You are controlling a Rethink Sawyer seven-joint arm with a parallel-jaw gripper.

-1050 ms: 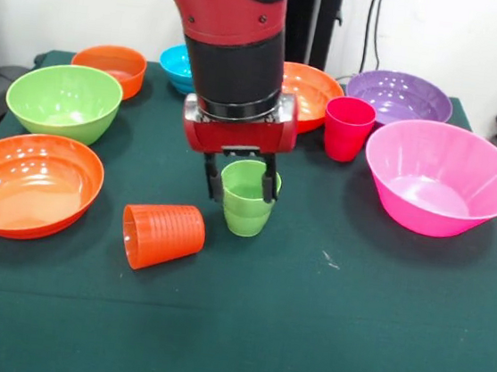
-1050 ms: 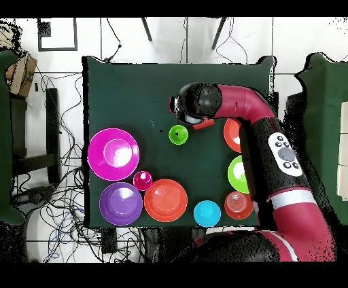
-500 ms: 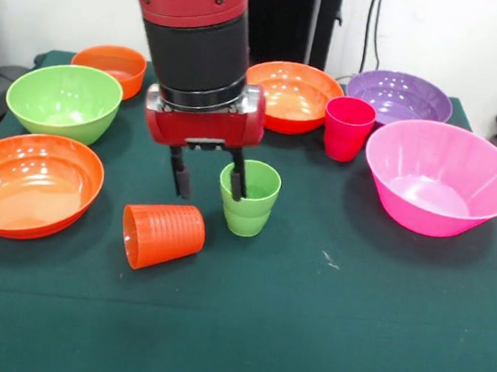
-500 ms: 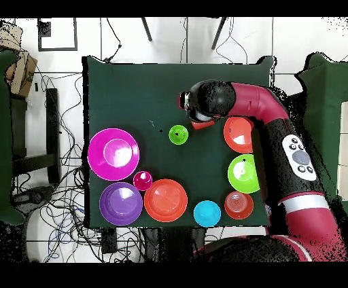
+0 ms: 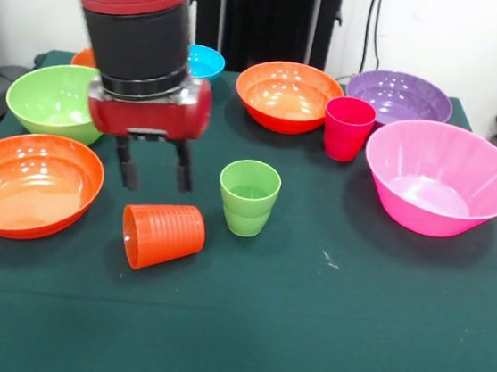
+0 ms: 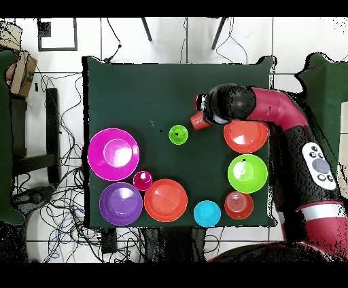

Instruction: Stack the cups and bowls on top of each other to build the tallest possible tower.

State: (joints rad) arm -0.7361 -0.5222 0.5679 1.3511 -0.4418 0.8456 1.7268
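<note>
My gripper (image 5: 153, 168) hangs open and empty well above the table. It is left of the upright light green cup (image 5: 248, 197) and above the far end of the orange cup (image 5: 163, 235), which lies on its side. In the overhead view the arm's head (image 6: 221, 105) covers the gripper, and part of the orange cup (image 6: 198, 121) shows beside the green cup (image 6: 178, 134). A magenta-red cup (image 5: 347, 128) stands upright between the orange bowl (image 5: 288, 93) and the big pink bowl (image 5: 441, 176).
A purple bowl (image 5: 399, 95) and a small blue bowl (image 5: 205, 60) sit at the back. A green bowl (image 5: 56, 99) and a wide orange bowl (image 5: 29, 181) stand at the left. The arm mostly hides a small orange bowl (image 5: 85, 58).
The arm has swung left in the front view, away from the green cup and over toward the lying orange cup. The gripper stayed open. No cup or bowl moved.
</note>
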